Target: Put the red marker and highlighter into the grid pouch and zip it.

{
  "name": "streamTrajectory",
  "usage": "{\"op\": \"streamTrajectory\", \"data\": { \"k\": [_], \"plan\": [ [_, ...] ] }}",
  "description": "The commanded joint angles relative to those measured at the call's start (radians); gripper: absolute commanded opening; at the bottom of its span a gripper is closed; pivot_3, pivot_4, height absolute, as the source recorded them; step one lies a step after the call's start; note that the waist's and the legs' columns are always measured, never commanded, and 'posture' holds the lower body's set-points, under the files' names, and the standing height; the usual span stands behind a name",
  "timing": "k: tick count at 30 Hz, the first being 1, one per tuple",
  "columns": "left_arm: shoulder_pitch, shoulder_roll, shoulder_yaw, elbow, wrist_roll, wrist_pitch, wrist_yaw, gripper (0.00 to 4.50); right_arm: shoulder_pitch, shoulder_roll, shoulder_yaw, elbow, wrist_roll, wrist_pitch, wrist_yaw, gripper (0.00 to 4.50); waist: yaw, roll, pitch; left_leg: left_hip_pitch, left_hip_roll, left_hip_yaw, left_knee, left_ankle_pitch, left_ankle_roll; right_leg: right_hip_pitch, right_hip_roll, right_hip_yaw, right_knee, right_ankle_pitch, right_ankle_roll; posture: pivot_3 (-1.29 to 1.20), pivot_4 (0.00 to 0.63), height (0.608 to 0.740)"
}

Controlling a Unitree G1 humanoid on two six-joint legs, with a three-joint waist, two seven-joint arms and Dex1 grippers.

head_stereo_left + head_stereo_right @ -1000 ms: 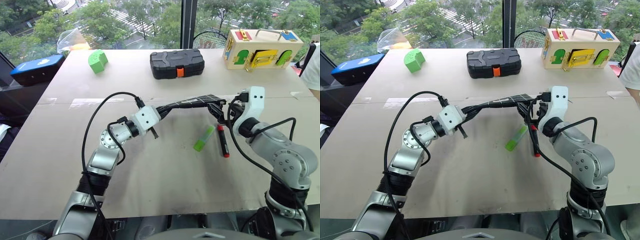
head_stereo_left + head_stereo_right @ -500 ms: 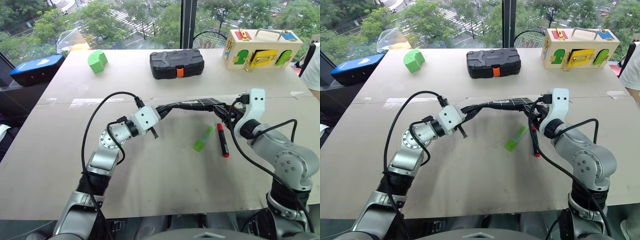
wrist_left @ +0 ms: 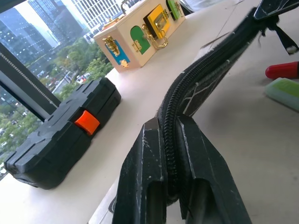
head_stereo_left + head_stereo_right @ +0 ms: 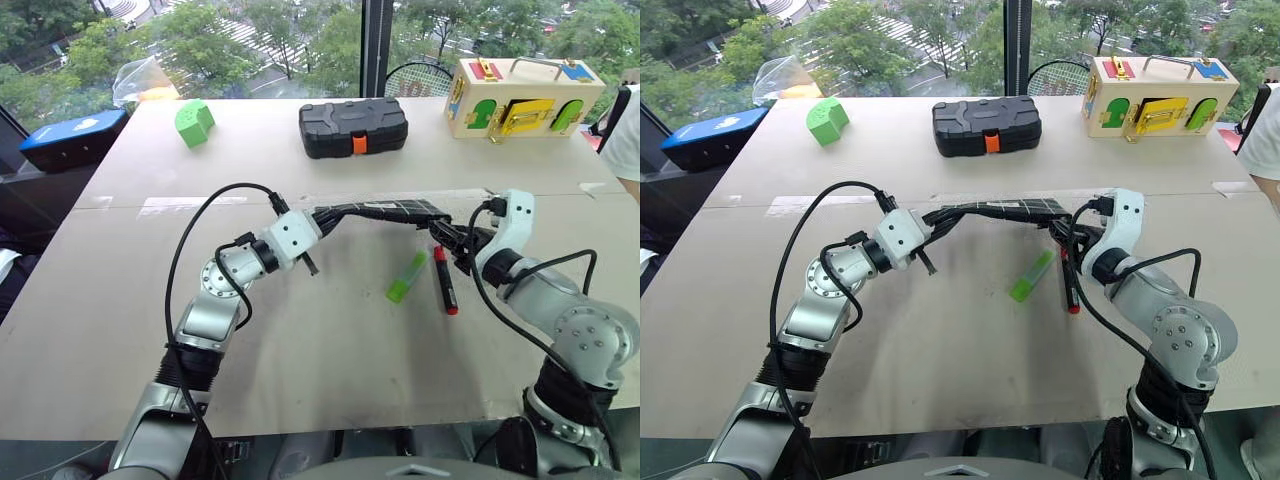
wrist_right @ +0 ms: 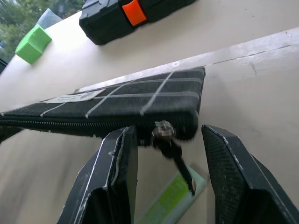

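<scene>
1. Left gripper (image 3: 170, 140) — fingers clamped on one end of the grid pouch (image 4: 375, 210), gripping it along the zipper edge and holding it off the table (image 4: 300, 340).
2. Grid pouch — stretched roughly level between the two grippers, with its white label (image 5: 70, 97) on the side panel.
3. Right gripper (image 5: 168, 154) — fingers partly apart, one on each side of the zipper pull (image 5: 170, 144) at the pouch's far end; the pull hangs in the gap, and no finger is seen gripping it.
4. Highlighter (image 4: 407, 277) — lying on the table below the pouch's right end, outside the pouch.
5. Red marker (image 4: 445, 281) — lying just beside the highlighter, on its right, close under the right gripper.
6. Background — a black case (image 4: 353, 127) with an orange latch, a green block (image 4: 195, 121) and a wooden latch box (image 4: 523, 97) stand along the far side of the table.
</scene>
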Motion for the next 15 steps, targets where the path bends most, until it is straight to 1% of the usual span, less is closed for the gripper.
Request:
{"op": "streamTrajectory", "data": {
  "k": [1,6,15],
  "plan": [
    [-0.015,-0.001,0.022,-0.046,-0.016,-0.002,0.013,0.00,-0.034,0.035,-0.074,-0.016,0.092,0.015,-0.041,2.17,-0.001,0.000,0.000,0.000,0.000,0.000,0.000,0.000,0.000,0.000,0.000,0.000,0.000,0.000,0.000,0.00,0.150,0.740],
    [-0.008,0.000,0.020,-0.058,-0.019,0.001,0.008,0.00,-0.044,0.029,-0.090,-0.007,0.144,0.026,-0.071,2.17,-0.003,0.001,0.000,0.000,0.000,0.000,0.000,0.000,0.000,0.000,0.000,0.000,0.000,0.000,0.000,0.00,0.150,0.740],
    [-0.001,0.000,0.016,-0.082,-0.025,0.011,0.002,0.00,-0.041,-0.004,-0.033,0.005,0.152,0.003,-0.078,2.17,-0.013,0.001,0.001,0.000,0.000,0.000,0.000,0.000,0.000,0.000,0.000,0.000,0.000,0.000,0.000,0.00,0.150,0.740]
  ]
}}
